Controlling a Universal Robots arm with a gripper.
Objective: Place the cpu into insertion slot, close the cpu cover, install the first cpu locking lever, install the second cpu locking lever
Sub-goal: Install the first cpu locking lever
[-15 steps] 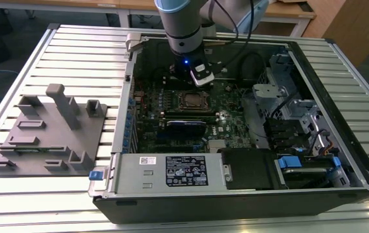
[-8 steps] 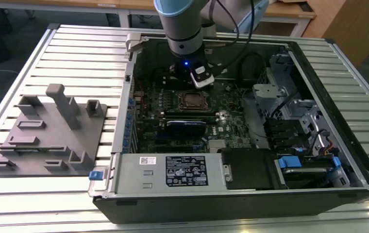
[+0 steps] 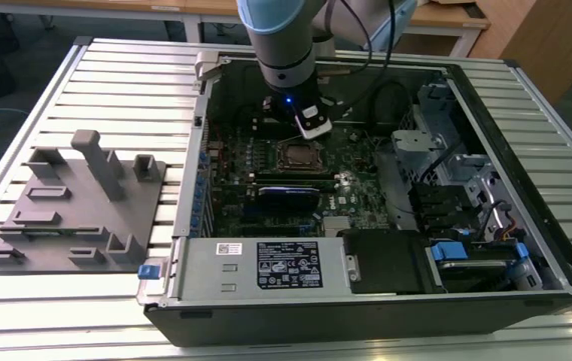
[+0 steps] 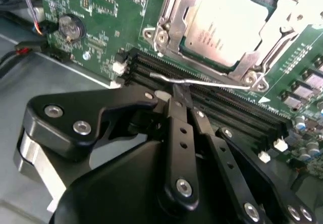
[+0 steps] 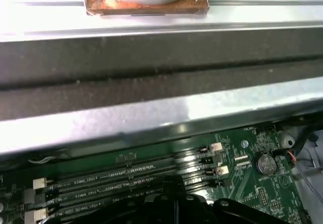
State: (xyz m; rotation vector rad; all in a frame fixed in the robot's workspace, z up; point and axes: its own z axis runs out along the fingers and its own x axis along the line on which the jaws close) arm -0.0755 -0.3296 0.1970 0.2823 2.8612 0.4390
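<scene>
fixture: grey moulded holder (image 3: 75, 203) on the slatted surface (image 3: 115, 68), at the exterior view's left, well apart from the work.
insertion slot (image 3: 296, 156): on the green motherboard (image 4: 101, 12) inside the open case, just to the exterior view's left of the claw and nearer the camera.
cpu (image 4: 227, 24): already seated flat in the slot, dull silver-grey square top facing up.
cpu cover (image 4: 187, 9): shiny frame down over the cpu edges, chip showing through the cut-out.
locking lever (image 4: 212, 82): thin bright rod with a hooked end. Long axis runs along the socket edge, at a slant to the long black memory slots (image 4: 227, 100), free end raised over them. Probably not yet tucked under its catch.
claw (image 4: 180, 94): black fingers drawn together, nothing carried. Tip meets the rod close to the hooked end; just pressing, not pinching.
key relation: socket lies straight beyond the claw tip, with the rod crosswise to the fingers.
</scene>
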